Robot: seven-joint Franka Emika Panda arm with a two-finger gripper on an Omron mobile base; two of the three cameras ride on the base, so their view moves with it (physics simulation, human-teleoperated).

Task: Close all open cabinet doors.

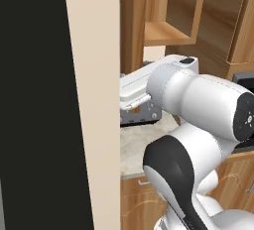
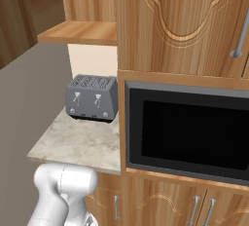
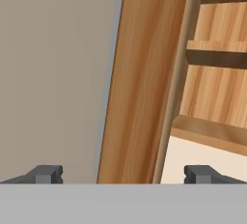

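Arm (image 1: 198, 105) bent at elbow, forearm reaching up-left over the counter (image 1: 136, 144) twd the open cabinet. In hand view, gripper (image 3: 123, 175) fingers spread wide, nothing between; open cabinet door (image 3: 144, 83) edge-on just ahead, shelves (image 3: 217, 54) right of it. Toaster (image 2: 92, 97) at counter's back edge. Closed cabinet door (image 2: 180, 20) above microwave (image 2: 189, 132).

One cabinet door (image 3: 140, 78) stands open, seen nearly edge-on in the hand view: a tall medium-brown wood-grain panel running slightly tilted from top to bottom, with the open cabinet's shelves just beside it. In the left base view it appears as a narrow upright wooden slab (image 1: 133, 23). A second cabinet door (image 2: 187, 23) above the microwave sits shut, showing a carved curvy arch and a slim silver bar handle.
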